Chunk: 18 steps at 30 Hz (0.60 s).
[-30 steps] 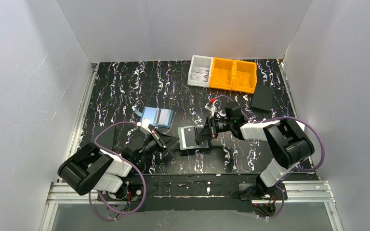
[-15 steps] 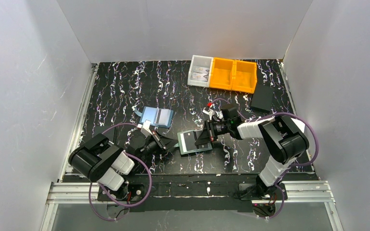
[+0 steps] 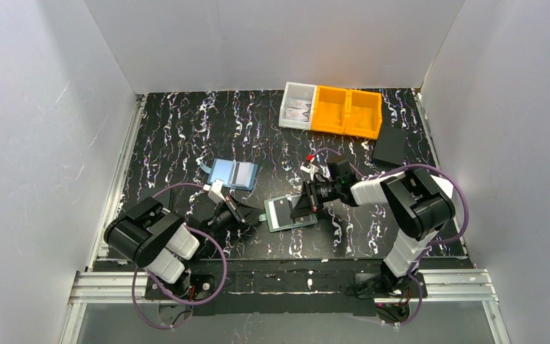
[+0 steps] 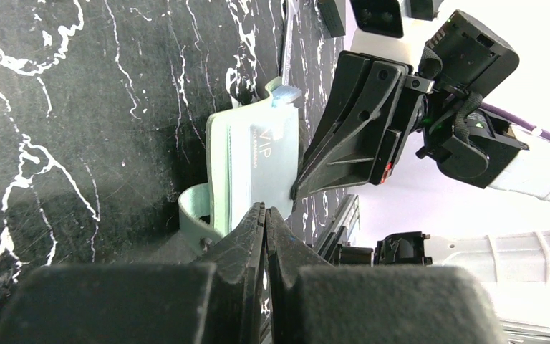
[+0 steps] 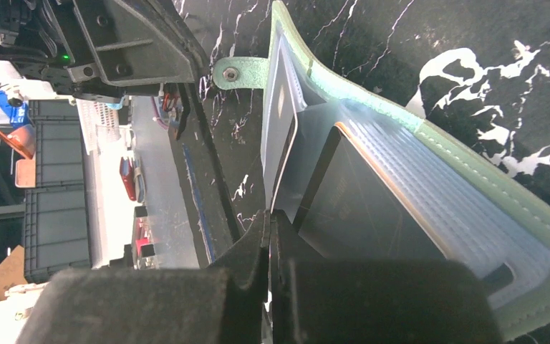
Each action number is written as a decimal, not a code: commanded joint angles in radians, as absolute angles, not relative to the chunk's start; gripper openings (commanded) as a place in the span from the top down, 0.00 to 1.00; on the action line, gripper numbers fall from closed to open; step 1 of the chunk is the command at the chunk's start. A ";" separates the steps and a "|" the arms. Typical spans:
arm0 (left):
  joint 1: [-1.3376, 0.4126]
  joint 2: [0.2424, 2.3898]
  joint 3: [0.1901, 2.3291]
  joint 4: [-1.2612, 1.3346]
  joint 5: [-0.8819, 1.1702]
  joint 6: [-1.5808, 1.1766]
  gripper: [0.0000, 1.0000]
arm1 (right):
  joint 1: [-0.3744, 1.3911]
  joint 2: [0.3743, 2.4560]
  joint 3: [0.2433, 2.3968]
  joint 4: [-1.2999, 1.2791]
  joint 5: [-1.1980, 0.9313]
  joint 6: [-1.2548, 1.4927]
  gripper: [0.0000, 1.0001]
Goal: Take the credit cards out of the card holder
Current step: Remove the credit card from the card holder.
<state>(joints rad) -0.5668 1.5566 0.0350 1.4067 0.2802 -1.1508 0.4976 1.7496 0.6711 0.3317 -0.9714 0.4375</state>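
Right wrist: right gripper (image 5: 268, 218) pressed together, card (image 5: 358, 208) just ahead; left gripper (image 4: 266, 209) likewise beside card holder (image 5: 487, 179); pull along slot.

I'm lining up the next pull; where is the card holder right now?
In the top view, the card holder lies open at the front centre of the table, between the left gripper on its left and the right gripper on its right.

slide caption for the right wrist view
Shut right gripper at the open card holder, a dark card in its slot.
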 commanded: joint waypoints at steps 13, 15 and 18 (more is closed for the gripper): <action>-0.568 1.614 0.131 1.418 0.422 -1.122 0.78 | 0.469 1.680 0.696 0.348 -1.095 0.343 0.99; -0.575 1.624 0.148 1.416 0.431 -1.123 0.72 | 0.469 1.675 0.693 0.371 -1.113 0.364 0.99; -0.586 1.647 0.170 1.414 0.434 -1.128 0.64 | 0.469 1.670 0.694 0.397 -1.133 0.389 0.99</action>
<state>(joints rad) -0.5686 1.6161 0.1206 1.4059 0.3957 -1.1416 0.4710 1.7211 0.6872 0.2914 -1.0357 0.3526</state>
